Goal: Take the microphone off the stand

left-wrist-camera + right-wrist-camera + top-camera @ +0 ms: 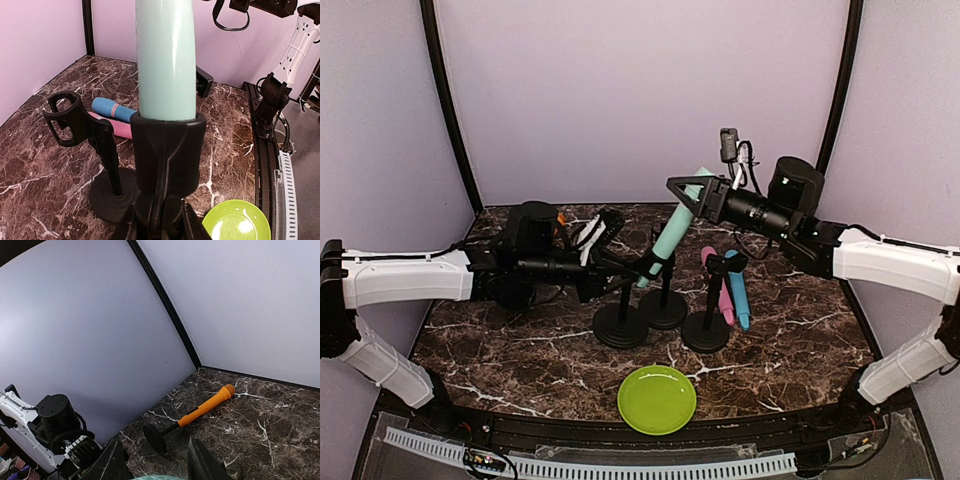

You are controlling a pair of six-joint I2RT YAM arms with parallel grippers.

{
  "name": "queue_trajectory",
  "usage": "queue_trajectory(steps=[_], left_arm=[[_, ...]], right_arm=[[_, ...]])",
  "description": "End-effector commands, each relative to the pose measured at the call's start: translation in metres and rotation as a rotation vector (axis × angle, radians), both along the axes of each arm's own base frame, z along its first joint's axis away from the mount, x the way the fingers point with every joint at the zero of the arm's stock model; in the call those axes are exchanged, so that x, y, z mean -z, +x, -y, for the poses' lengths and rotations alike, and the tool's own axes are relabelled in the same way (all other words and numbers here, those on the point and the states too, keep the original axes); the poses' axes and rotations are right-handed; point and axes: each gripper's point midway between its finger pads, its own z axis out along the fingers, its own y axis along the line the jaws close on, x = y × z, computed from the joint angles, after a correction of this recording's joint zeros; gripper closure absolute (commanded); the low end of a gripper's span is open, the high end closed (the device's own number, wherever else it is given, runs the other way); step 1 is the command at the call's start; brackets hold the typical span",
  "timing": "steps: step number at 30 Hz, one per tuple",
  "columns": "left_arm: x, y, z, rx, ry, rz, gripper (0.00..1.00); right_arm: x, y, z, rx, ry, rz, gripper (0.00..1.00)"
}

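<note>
A teal microphone leans in the black clip of a stand; it fills the left wrist view. My left gripper is shut on the stand just under the clip, with its fingers on either side of the stem. My right gripper is closed round the top end of the teal microphone, whose tip shows between the fingers.
Two more black stands have empty clips. A pink microphone and a blue one lie behind them. A green plate sits at the front. An orange microphone on a stand lies at the back left.
</note>
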Motion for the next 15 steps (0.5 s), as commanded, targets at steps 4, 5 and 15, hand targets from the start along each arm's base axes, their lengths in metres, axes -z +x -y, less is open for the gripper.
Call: queue_trajectory(steps=[4, 5, 15], left_arm=[[-0.003, -0.004, -0.010, 0.015, 0.022, 0.009, 1.00], [-0.002, -0.004, -0.010, 0.015, 0.023, 0.010, 1.00], [-0.003, -0.003, -0.011, 0.008, 0.024, 0.013, 1.00]], right_arm=[[-0.055, -0.029, 0.027, -0.064, 0.091, 0.283, 1.00], [-0.057, -0.032, 0.028, -0.072, 0.098, 0.293, 1.00], [-0.059, -0.029, 0.034, -0.034, 0.103, 0.291, 1.00]])
